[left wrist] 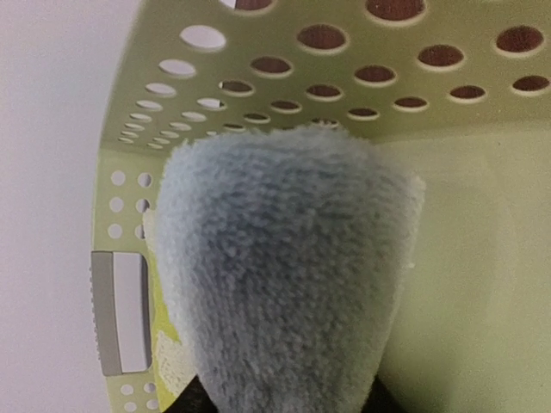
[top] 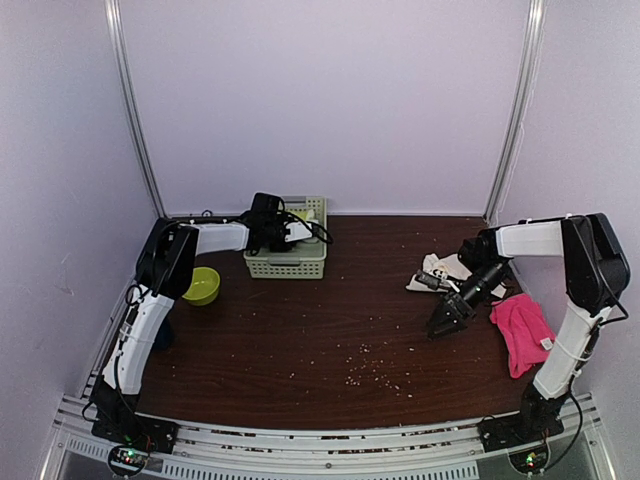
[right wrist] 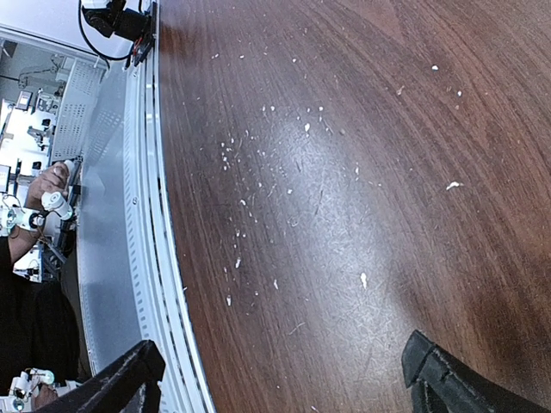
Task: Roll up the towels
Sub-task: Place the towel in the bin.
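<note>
My left gripper (top: 290,232) reaches into the green plastic basket (top: 285,265) at the back left. In the left wrist view a rolled light blue towel (left wrist: 284,258) stands up from between its jaws and hides the fingers, with the perforated basket wall (left wrist: 344,69) behind it. A hot pink towel (top: 522,333) lies crumpled at the right edge of the table. The cream-white towel (top: 445,268) lies flat behind the right arm. My right gripper (top: 445,318) hangs open over bare table left of the pink towel, nothing between its fingers (right wrist: 430,370).
A lime-green bowl (top: 201,286) sits on the table beside the left arm. White lint crumbs (top: 365,365) are scattered across the dark wooden table (top: 330,320). A metal rail (right wrist: 151,224) runs along the near edge.
</note>
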Controlling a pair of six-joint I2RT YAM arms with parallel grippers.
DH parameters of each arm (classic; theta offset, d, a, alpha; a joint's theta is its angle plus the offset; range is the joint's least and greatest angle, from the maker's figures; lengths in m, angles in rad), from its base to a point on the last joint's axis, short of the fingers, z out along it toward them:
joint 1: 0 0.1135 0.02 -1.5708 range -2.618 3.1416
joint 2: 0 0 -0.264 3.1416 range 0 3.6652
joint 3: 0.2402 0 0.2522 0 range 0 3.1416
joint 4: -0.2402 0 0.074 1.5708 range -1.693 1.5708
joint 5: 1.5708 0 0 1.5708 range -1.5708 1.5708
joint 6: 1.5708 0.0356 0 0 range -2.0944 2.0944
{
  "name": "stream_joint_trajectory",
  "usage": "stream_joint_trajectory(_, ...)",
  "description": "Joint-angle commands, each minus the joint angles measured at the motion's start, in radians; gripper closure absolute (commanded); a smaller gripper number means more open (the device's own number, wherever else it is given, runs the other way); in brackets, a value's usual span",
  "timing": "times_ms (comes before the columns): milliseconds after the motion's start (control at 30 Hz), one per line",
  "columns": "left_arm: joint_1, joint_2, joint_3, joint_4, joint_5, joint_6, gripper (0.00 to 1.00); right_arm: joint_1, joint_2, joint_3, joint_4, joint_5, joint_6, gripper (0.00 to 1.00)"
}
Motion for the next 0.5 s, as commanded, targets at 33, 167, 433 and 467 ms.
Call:
stream_joint_trajectory(33, 0.014, -0.017, -0.014, -0.034, 0.011, -0.01, 0.53, -0.007, 0.007, 0.022, -0.029, -0.021, -0.027, 0.0)
stream_joint_trajectory(167, 0.013, -0.036, -0.032, -0.048, 0.007, -0.013, 0.47, -0.007, 0.006, 0.027, -0.04, -0.027, -0.035, 0.0)
stream_joint_trajectory(433, 0.014, -0.067, -0.054, -0.071, -0.001, -0.044, 0.32, -0.007, 0.004, 0.034, -0.074, -0.044, -0.072, 0.0)
stream_joint_trajectory(467, 0.014, -0.068, -0.053, -0.076, -0.002, -0.051, 0.28, -0.007, 0.004, 0.033, -0.079, -0.046, -0.081, 0.0)
